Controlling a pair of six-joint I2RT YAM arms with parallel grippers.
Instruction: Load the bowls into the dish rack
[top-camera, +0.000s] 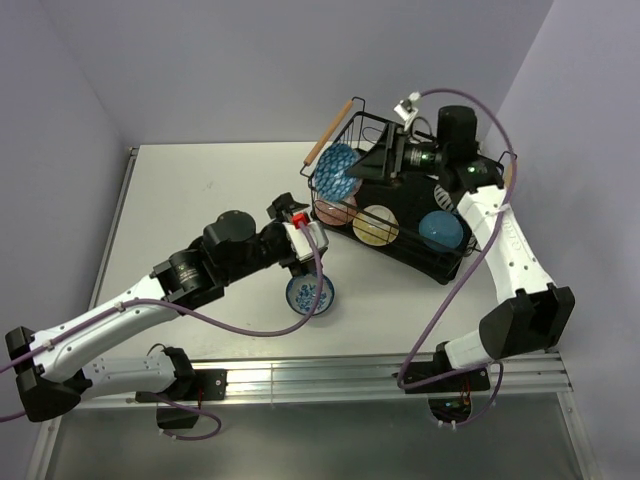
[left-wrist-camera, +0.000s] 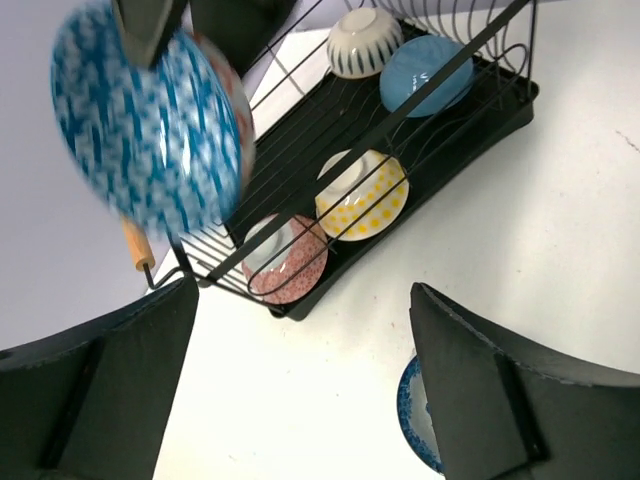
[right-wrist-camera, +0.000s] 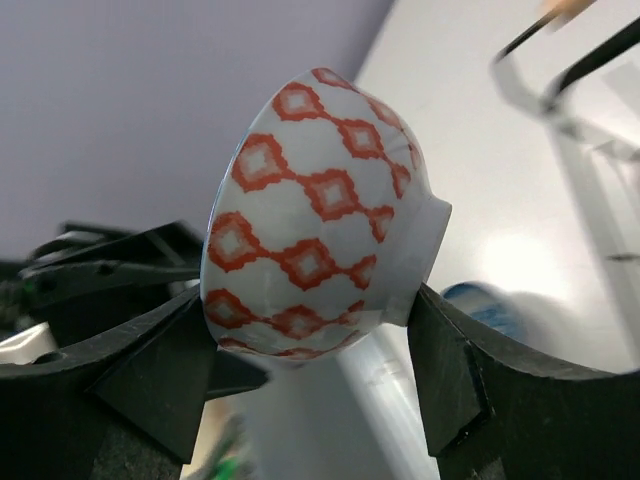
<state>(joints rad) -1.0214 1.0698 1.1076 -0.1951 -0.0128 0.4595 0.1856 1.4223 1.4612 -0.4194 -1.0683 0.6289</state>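
The black wire dish rack (top-camera: 408, 205) stands at the back right; in the left wrist view the dish rack (left-wrist-camera: 300, 130) holds a red-speckled bowl (left-wrist-camera: 285, 258), a yellow-dotted bowl (left-wrist-camera: 362, 195), a blue one (left-wrist-camera: 425, 75) and a striped one (left-wrist-camera: 363, 42). My right gripper (top-camera: 352, 170) is shut on a bowl (top-camera: 335, 172), blue inside with red diamonds outside (right-wrist-camera: 320, 210), tilted on edge over the rack's left end. My left gripper (top-camera: 308, 243) hangs open and empty over a blue-speckled bowl (top-camera: 310, 294) sitting on the table, which its right finger partly hides (left-wrist-camera: 412, 415).
A wooden rod handle (top-camera: 330, 130) sticks out at the rack's far left corner. Purple walls close in behind and on both sides. My left arm stretches across the table's front left, with its purple cable looping beside the speckled bowl.
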